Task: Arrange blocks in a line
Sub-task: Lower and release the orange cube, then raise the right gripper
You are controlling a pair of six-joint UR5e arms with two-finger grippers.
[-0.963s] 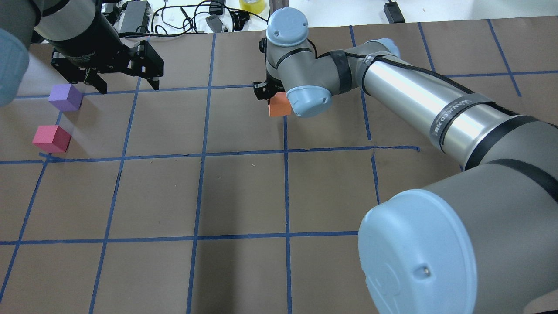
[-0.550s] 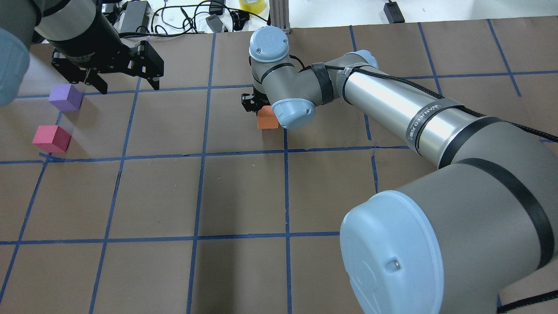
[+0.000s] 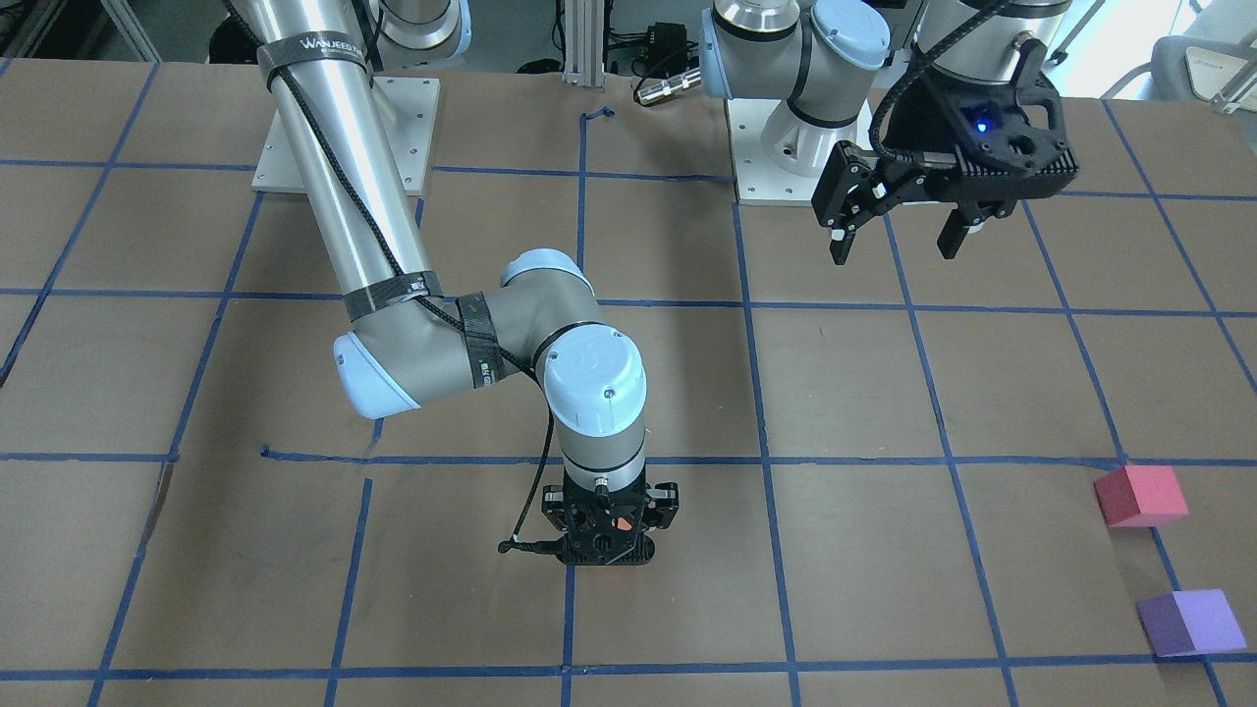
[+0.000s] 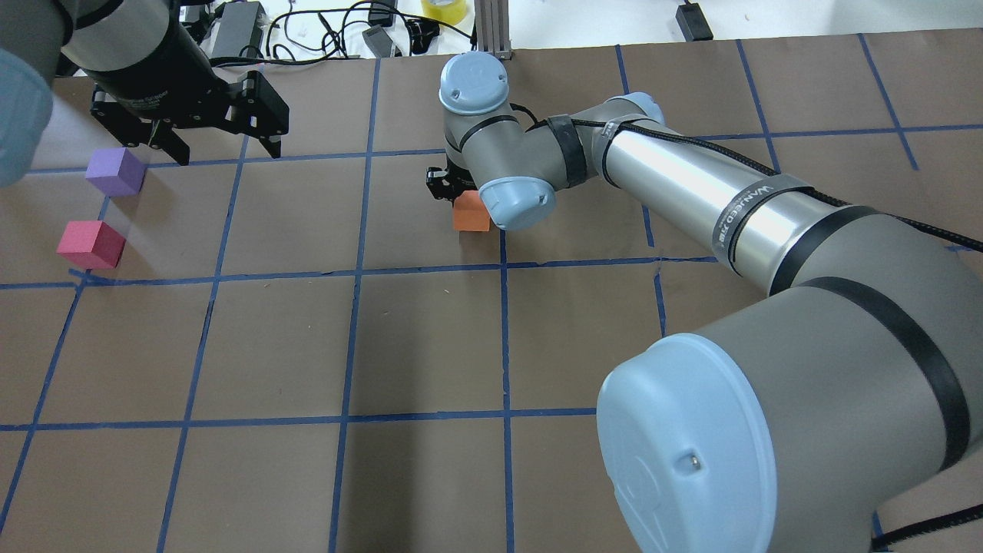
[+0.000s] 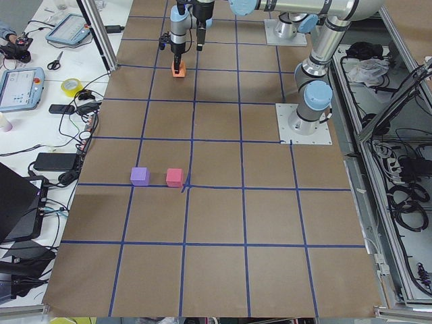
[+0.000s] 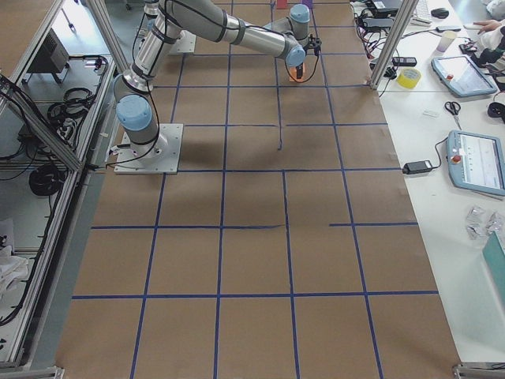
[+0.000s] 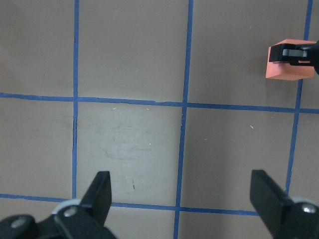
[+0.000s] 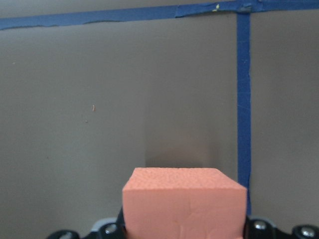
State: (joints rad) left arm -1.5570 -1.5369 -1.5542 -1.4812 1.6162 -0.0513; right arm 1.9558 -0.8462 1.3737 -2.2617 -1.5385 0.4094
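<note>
My right gripper (image 3: 607, 552) is shut on the orange block (image 4: 470, 215) and holds it low over the brown table near a blue tape line; the block fills the bottom of the right wrist view (image 8: 184, 204). I cannot tell if it touches the table. The pinkish red block (image 4: 91, 244) and the purple block (image 4: 115, 170) lie side by side at the table's left. My left gripper (image 4: 226, 150) is open and empty, raised just right of the purple block. The left wrist view shows the orange block (image 7: 289, 64) far off.
Blue tape lines (image 4: 355, 270) divide the brown table into squares. Cables, power bricks and a yellow tape roll (image 4: 445, 8) lie beyond the far edge. The arm base plates (image 3: 344, 128) sit on the robot's side.
My right arm has carried the orange block leftward and toward the robot, then nearly stopped. The left arm and the other two blocks have not moved.
</note>
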